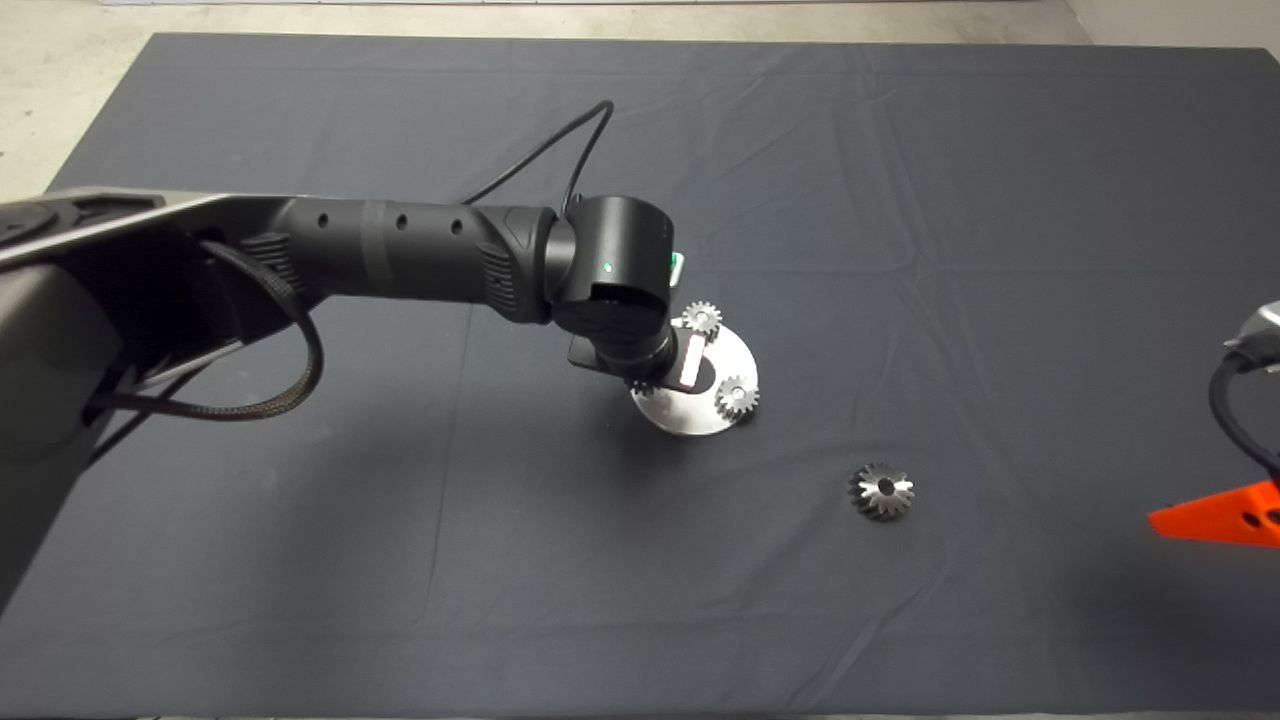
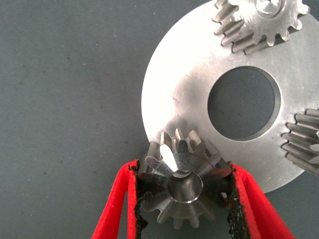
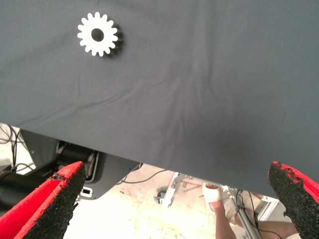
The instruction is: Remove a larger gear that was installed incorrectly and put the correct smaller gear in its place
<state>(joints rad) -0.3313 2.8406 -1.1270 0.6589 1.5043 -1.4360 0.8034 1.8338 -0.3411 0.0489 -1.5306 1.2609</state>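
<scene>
My left gripper [image 2: 184,169] is shut on the smaller gear [image 2: 182,184], its red fingers [image 2: 117,204] pressing on two opposite sides. The gear is at the rim of the round silver plate [image 2: 174,94]; I cannot tell whether it is seated there. In the head view that gripper [image 1: 682,368] points down over the plate [image 1: 690,415] at mid-mat. Two more small gears [image 1: 703,317] [image 1: 738,396] stand on the plate. The larger gear [image 1: 881,490], dull grey with a dark bore, lies alone on the mat right of the plate, and the right wrist view shows this gear [image 3: 97,34] too. My right gripper [image 3: 175,172] waits open at the right edge.
The plate has a big round hole [image 2: 244,102] in its middle. The left arm [image 1: 400,255] spans the mat's left half. One red finger [image 1: 1215,515] of the parked gripper pokes in at the right. A person's foot [image 3: 212,194] and cables show on the floor beyond the mat edge.
</scene>
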